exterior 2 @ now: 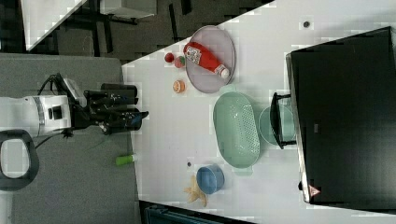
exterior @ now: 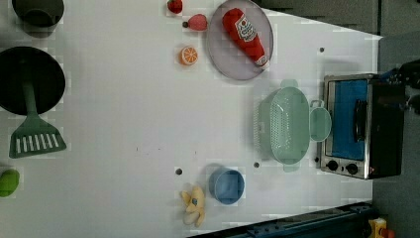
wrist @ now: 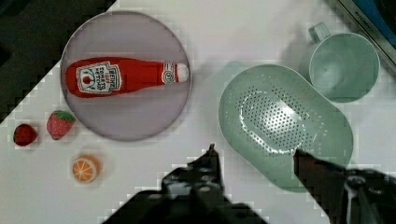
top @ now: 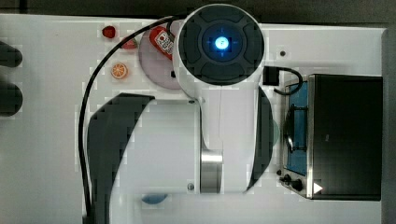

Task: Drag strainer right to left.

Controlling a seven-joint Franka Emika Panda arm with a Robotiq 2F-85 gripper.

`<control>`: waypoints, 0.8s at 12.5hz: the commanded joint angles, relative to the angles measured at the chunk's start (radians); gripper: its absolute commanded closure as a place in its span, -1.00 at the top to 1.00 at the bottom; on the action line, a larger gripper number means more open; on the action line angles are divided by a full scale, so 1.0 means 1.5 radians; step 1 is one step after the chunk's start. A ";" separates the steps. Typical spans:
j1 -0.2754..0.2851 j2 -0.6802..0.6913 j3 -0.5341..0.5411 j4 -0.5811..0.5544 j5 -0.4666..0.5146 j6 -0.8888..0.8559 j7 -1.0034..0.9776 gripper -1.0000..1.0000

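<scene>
Going left to right across the left view, the counter [exterior: 124,124] carries a dark pot [exterior: 37,13] at the far left corner, a black pan [exterior: 29,79] below it with a green slotted spatula [exterior: 35,134] lying over its rim, and a small green object [exterior: 9,182] at the left edge. Further right come two strawberries [exterior: 174,6], an orange slice [exterior: 188,55] and a grey plate [exterior: 240,39] with a red ketchup bottle [exterior: 246,34] lying on it; lower down in the left view sit a yellow banana toy [exterior: 194,204] and, just beside it, a blue cup [exterior: 227,186]. The strainer [exterior: 285,124] rests on the counter right of the plate, open side up, and a round mint cup [exterior: 320,124] with a small handle sits against its right rim, between it and the toaster oven [exterior: 364,124] at the right end. In the wrist view my jaws [wrist: 254,154] stand open with nothing between them, held above the counter: one fingertip hangs over bare counter between the orange slice and the strainer, the other over the strainer's rim. In the right view I hang well left of the strainer, out past the counter's edge.
</scene>
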 commanded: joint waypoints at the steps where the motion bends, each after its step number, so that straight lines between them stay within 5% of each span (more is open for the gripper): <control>1: -0.027 -0.411 -0.043 -0.265 -0.025 -0.127 -0.010 0.59; 3: -0.026 -0.408 -0.040 -0.265 -0.025 -0.124 -0.010 1.00; 10: -0.026 -0.286 -0.022 -0.348 -0.025 0.075 0.038 1.00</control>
